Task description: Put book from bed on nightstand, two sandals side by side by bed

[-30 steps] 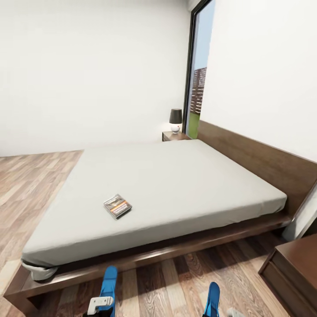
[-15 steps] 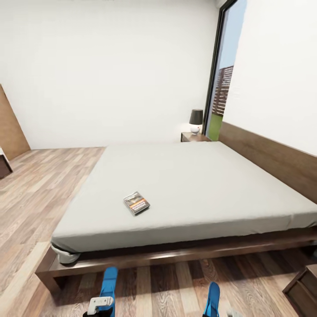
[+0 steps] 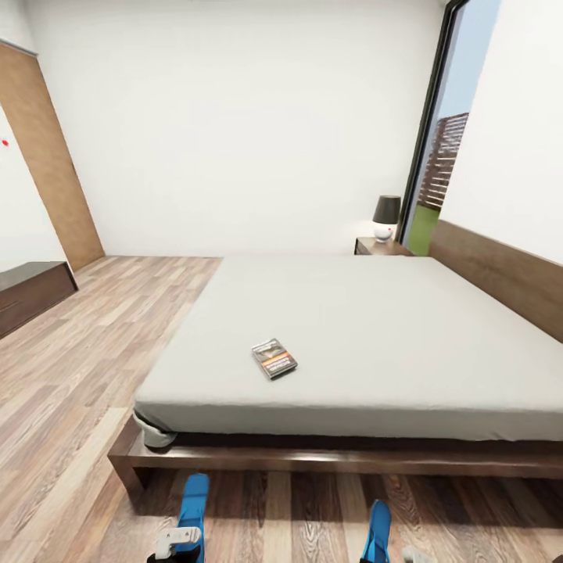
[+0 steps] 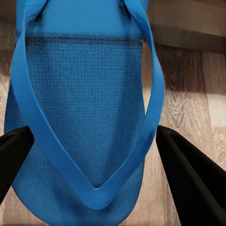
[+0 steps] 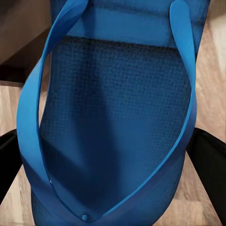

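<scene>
The book (image 3: 274,358) lay flat on the mattress of the bed (image 3: 375,344), near the foot-end corner closest to the robot, its orange band facing up. The bed stood on the plank floor (image 3: 70,375), with its dark frame running along the near edge and the headboard (image 3: 500,274) at the right of the head view.

The left sandal (image 3: 192,508) was clenched in the left gripper (image 3: 178,538). In the left wrist view, both black fingers (image 4: 188,176) pressed against the outer sides of the sandal's straps, with the straps meeting in a V toward the camera. The right sandal (image 3: 378,532) was gripped the same way by the right gripper (image 5: 113,165); the black fingers (image 5: 209,165) sat at either side of the straps. Both sandals were held above the floor, just in front of the bed frame and well apart from each other.

A nightstand (image 3: 381,247) stood at the far side of the bed, beside the window (image 3: 450,148), carrying a lamp (image 3: 385,216) with a dark shade. A long low cabinet (image 3: 31,293) stood at the left wall, next to a brown wood panel (image 3: 55,164).
</scene>
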Controlling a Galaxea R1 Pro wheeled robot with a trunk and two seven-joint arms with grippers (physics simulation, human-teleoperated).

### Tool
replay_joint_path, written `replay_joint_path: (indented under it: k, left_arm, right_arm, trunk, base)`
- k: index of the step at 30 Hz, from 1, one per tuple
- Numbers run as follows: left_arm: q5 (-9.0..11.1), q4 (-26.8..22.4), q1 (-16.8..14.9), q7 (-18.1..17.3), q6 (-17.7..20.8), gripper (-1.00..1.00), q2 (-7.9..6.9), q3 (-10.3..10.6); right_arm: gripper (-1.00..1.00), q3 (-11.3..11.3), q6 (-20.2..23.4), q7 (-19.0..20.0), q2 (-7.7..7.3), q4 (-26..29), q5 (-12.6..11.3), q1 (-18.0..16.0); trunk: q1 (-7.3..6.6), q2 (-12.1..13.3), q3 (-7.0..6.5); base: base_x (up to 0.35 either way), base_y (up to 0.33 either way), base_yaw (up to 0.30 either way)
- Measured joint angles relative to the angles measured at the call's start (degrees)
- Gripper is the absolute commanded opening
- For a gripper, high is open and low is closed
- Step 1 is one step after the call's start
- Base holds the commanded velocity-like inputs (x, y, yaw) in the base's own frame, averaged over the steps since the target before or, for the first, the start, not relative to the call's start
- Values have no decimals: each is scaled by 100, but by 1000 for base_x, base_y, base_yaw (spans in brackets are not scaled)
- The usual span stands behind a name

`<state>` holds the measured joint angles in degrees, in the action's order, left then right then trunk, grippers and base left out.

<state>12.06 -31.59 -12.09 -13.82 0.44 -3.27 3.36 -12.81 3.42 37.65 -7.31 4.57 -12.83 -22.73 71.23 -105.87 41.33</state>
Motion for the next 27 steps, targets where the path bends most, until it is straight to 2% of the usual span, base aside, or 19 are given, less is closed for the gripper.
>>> replay_joint_path:
  k: [27]
  left_arm:
    - [1,-43,-54,52,83,-100,-6,-22]
  right_arm:
    - [-100,-11,1,32,-13,1,-18,-1]
  trunk:
    - [0,0,0]
  base:
    - [0,0,8]
